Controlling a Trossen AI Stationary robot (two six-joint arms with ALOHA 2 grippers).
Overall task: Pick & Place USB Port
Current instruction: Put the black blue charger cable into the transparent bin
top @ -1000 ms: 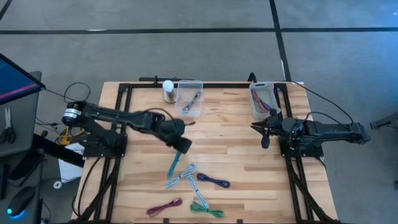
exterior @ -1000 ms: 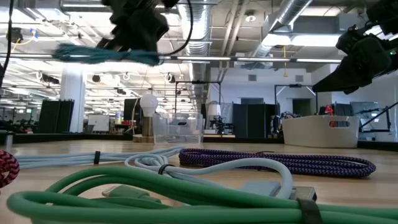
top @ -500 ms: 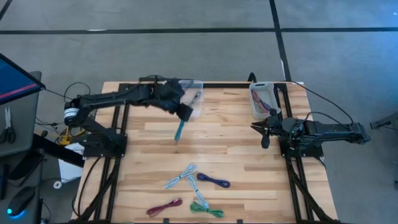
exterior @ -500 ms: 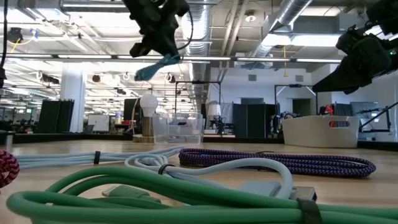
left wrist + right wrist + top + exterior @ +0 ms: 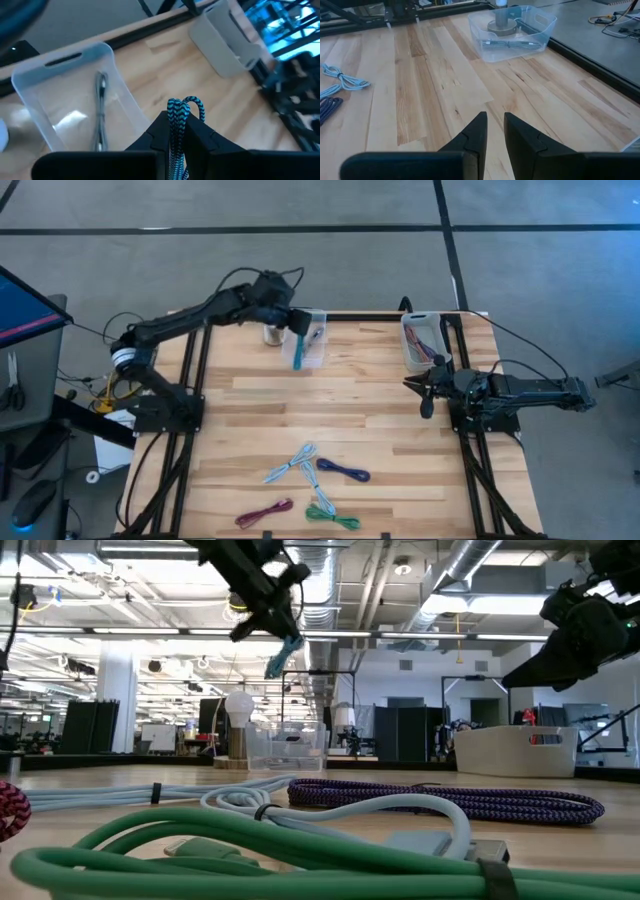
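Note:
My left gripper (image 5: 297,323) hovers over the clear bin (image 5: 305,338) at the table's far edge, shut on a teal braided cable bundle (image 5: 298,354). In the low view the bundle (image 5: 282,652) hangs high above the table under the gripper (image 5: 270,595). A grey cable (image 5: 101,90) lies inside the bin (image 5: 70,100). My right gripper (image 5: 425,392) waits at the right side. Its fingers (image 5: 492,131) stand a narrow gap apart with nothing between them. My left gripper pinches the teal bundle between its two fingers, close to its looped end (image 5: 181,106), which sticks out past the fingertips. The fingers slant downward. The bundle is lifted clear, and its other end (image 5: 276,666) hangs below the gripper over the bin.
Light blue (image 5: 290,463), purple (image 5: 343,471), maroon (image 5: 265,512) and green (image 5: 330,515) cables lie near the front edge. A white bin (image 5: 420,340) with cables stands at the far right. A bulb-topped object (image 5: 270,328) stands beside the clear bin. Bare wood lies in the middle.
My left gripper has swung from the middle of the table toward the far edge and risen, carrying the teal bundle to above the clear bin. The gripper has also turned, and the bundle now hangs down steeply where it lay almost level before.

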